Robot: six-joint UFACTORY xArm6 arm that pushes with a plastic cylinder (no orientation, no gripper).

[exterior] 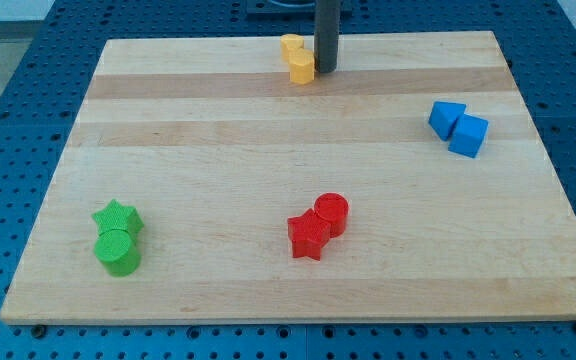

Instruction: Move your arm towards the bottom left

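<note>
**A:** Where is my tip (325,70) right now?

**B:** You see it at the view's top, a little right of centre, resting on the worktop (268,150) close to the far edge. The dark rod rises straight up out of the view.

**A:** What state is the claw in?

**B:** You can't read one. The arm ends in that plain rod, so nothing shows as open, closed or gripping.

**A:** What is nearest?

**B:** Two yellow blocks, the lower one a hexagon. The lower yellow (301,68) sits just to the tip's left, touching the rod or very nearly. The upper yellow (291,46) is left of the tip and slightly above it, against the lower one.

**A:** And the rest?

**B:** To the tip's right and somewhat below, near the right edge, you find a blue pair touching each other: the left blue (446,118) and the blue cube (468,135). Well below the tip, almost straight down, the red cylinder (332,213) leans against the red star (309,236), which lies a touch further left and lower.

**A:** And the bottom left?

**B:** Far from the tip, down and to the left, you have the green star (117,218) with the green cylinder (118,251) touching it from below. Bare wood lies between the tip and that pair.
</note>
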